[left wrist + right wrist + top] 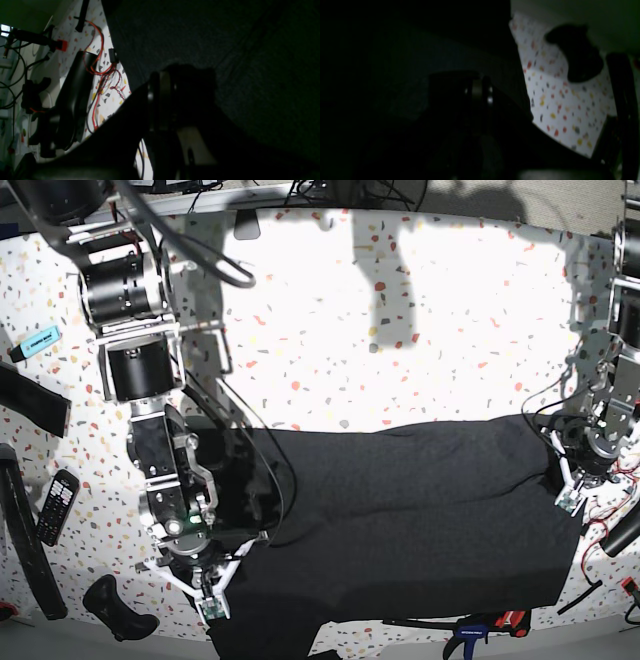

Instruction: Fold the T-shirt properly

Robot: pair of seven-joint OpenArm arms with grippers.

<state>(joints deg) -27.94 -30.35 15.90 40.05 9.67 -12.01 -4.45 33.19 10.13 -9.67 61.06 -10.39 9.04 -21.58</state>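
My large charcoal-black soft fabric T-shirt [410,520] lies spread across the lower middle of the base view on the white speckled terrazzo tabletop [400,330]. My right pincer [213,600] sits at the lower left of that frame, my left pincer [570,490] at the right edge of the cloth. Both are clamped fully shut at the hem and side; the wrist views are too dark to show fabric between the tips, though I judge each pinches an edge. To fold well, I should lift both edges evenly, keep the cloth taut between my arms, and carry it toward the far edge without dragging wrinkles.
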